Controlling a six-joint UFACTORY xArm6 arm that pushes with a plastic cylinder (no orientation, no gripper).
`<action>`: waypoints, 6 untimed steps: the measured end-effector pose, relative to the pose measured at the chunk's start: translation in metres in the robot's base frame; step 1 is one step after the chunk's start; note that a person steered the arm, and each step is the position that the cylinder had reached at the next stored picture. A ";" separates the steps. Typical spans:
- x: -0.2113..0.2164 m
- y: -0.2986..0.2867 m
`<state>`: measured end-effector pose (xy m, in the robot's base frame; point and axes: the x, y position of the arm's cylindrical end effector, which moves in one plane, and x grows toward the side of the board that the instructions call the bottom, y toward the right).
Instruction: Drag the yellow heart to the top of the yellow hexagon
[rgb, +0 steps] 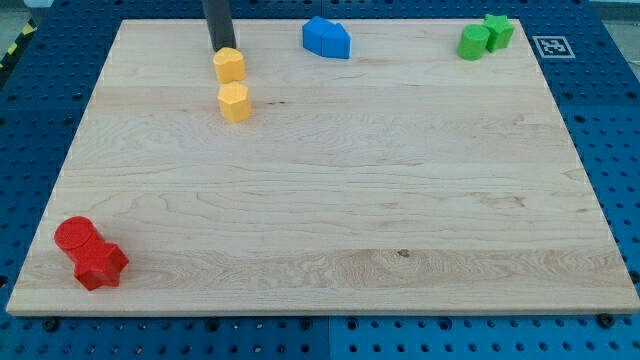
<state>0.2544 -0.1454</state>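
Note:
The yellow heart (229, 64) lies near the view's top left on the wooden board (330, 190). The yellow hexagon (235, 102) lies just below it, with a small gap between them. My tip (219, 49) comes down from the view's top edge and stands right at the heart's upper left side, touching or nearly touching it.
Two blue blocks (327, 38) sit together at the view's top centre. Two green blocks (486, 36) sit at the top right. A red cylinder (74, 235) and a red block (101, 264) sit at the bottom left.

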 end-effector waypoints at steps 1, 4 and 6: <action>0.001 -0.001; 0.031 0.006; 0.022 0.035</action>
